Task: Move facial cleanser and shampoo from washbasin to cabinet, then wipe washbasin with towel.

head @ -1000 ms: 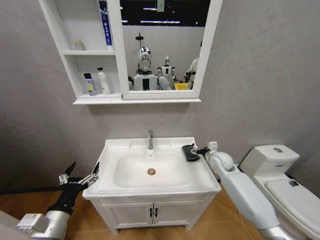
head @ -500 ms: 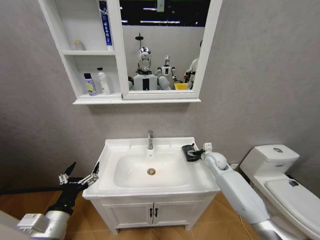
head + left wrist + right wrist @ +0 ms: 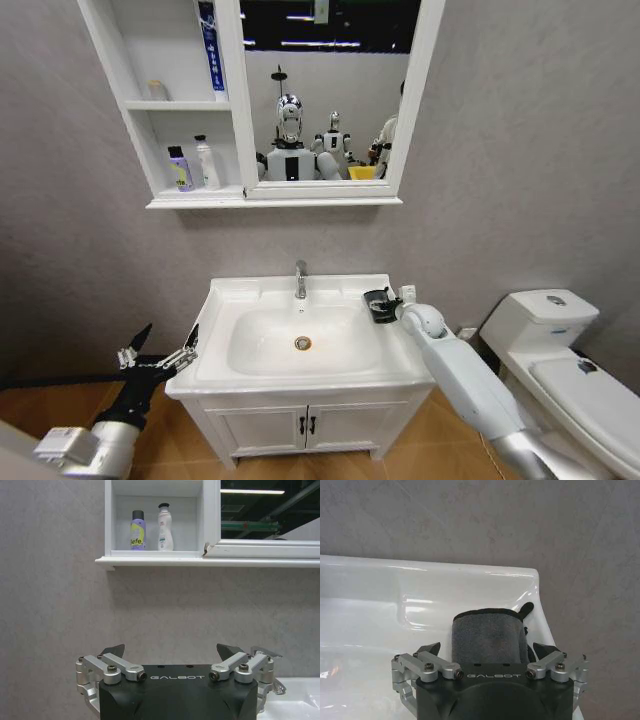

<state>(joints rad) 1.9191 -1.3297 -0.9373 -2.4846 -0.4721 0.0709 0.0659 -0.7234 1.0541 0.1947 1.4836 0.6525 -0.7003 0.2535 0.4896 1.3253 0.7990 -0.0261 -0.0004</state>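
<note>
Dark grey folded towel (image 3: 490, 637) lies on washbasin (image 3: 250, 300) rim's right back corner. Right gripper (image 3: 489, 652) spread open straddling it; left gripper (image 3: 160, 352) open, parked left of basin.

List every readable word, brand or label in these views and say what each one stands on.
"GALBOT": housing of the left end effector.
"GALBOT": housing of the right end effector.
"Sefe" or similar, partly readable: purple spray can in the cabinet.
White bottle label: too small.
Blue tube: too blurred.

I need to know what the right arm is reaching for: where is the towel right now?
In the head view the towel lies on the washbasin rim's right rear corner, right of the tap, with the open right gripper around it.
</note>
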